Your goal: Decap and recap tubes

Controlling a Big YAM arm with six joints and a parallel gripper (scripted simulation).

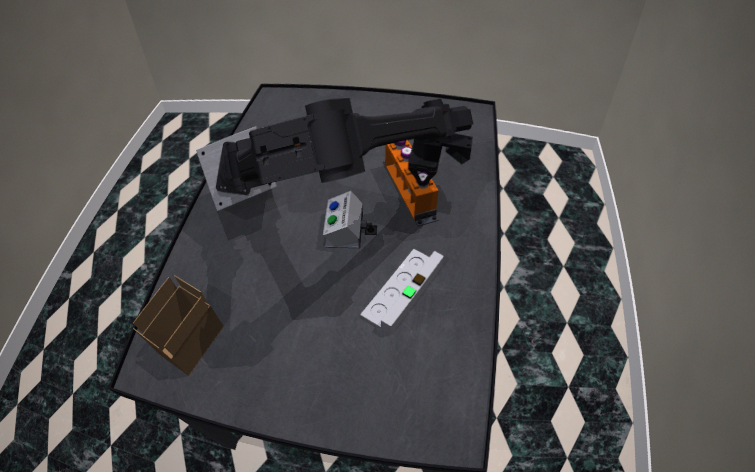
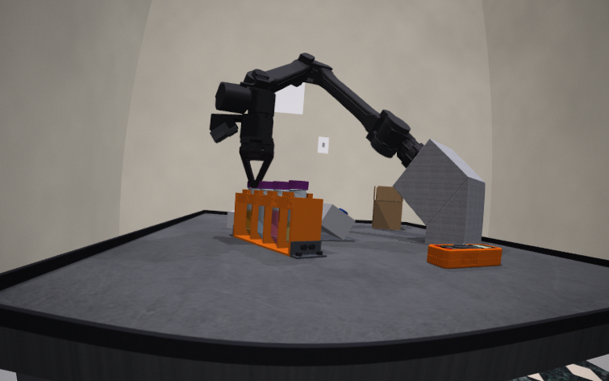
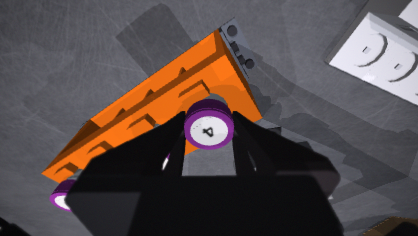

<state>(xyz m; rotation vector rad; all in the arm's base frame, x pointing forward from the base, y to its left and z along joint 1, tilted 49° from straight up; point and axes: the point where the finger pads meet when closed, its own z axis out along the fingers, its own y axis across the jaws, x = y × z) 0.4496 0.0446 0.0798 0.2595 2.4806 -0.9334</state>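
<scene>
My gripper [image 1: 423, 175] [image 2: 254, 181] [image 3: 209, 118] is shut on the purple cap marked 4 [image 3: 208, 131], which sits on its tube at the end of the orange decapping rack [image 1: 421, 200] [image 2: 304, 217] [image 3: 150, 107]. Other purple caps [image 1: 406, 151] [image 2: 298, 183] [image 3: 61, 198] sit on the tubes further along the rack. The white cap tray [image 1: 431, 257] [image 3: 380, 47] lies nearby with all its nests empty. Its green lamp [image 1: 408, 291] is lit and the lamp beside it [image 1: 419, 279] is dark. The key housing [image 1: 349, 214] carries the blue key [image 1: 333, 204] and the green key [image 1: 332, 219].
An open cardboard box [image 1: 177, 322] [image 2: 385, 207] stands at the table's far corner from the rack. An orange device [image 2: 463, 254] lies near the arm's grey base block [image 2: 444, 198]. A small black object [image 1: 370, 228] lies beside the key housing.
</scene>
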